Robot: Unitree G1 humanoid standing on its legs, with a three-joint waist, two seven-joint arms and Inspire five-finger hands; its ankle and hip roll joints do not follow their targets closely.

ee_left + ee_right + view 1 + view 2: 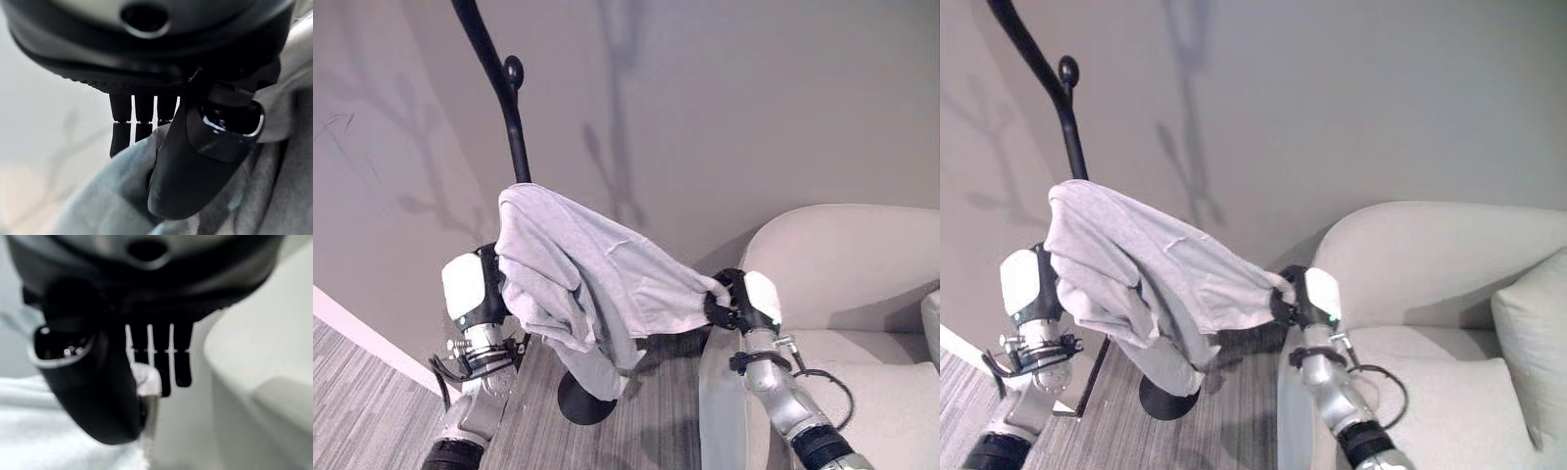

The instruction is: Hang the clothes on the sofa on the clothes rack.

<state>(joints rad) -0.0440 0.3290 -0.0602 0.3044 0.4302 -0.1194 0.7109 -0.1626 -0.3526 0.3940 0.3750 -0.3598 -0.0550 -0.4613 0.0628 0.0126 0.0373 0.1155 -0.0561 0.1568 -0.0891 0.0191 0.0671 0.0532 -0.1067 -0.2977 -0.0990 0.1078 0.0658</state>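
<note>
A light grey garment (597,284) is stretched in the air between my two hands, sagging in folds toward the floor. My left hand (489,289) holds its left end beside the black rack pole (514,117). In the left wrist view the thumb (195,161) presses the cloth (112,196) against the fingers. My right hand (732,299) pinches the garment's right end near the sofa's arm. The right wrist view shows the cloth's edge (146,382) caught between thumb and fingers. The cloth's top left corner lies against the pole, just below a knobbed hook (513,70).
The rack's round base (578,401) stands on the grey wood-look floor, partly behind the hanging cloth. A cream sofa (862,264) with a cushion (1533,333) lies at the right. A plain wall runs behind everything.
</note>
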